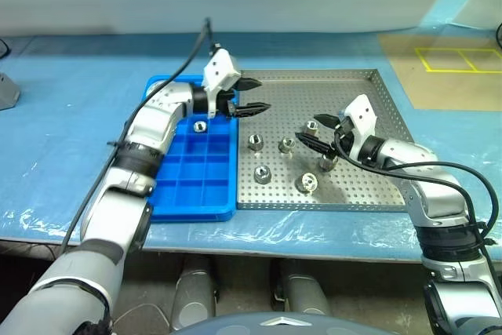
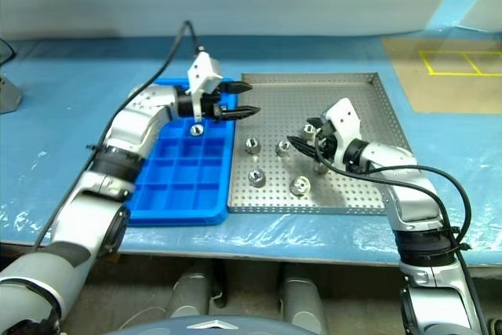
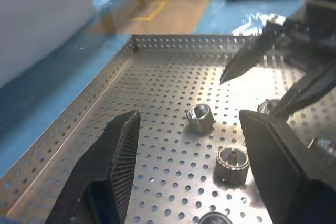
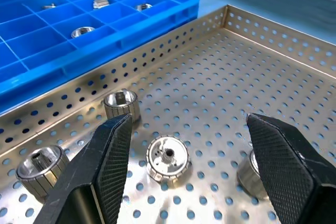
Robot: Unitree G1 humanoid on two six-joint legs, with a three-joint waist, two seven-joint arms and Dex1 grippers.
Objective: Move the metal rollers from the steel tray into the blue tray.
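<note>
Steel tray holds six metal rollers; blue tray at its 9 o'clock. My left gripper and right gripper both spread, empty.

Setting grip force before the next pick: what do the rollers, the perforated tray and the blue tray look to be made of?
The metal rollers: bare metal, likely steel, bright silver with glints and ribbed rims. The steel tray: thin sheet metal, matte grey, punched with even round holes, edges folded up. The blue tray: probably moulded plastic, uniform bright blue, smooth and slightly glossy with rounded compartment walls.
</note>
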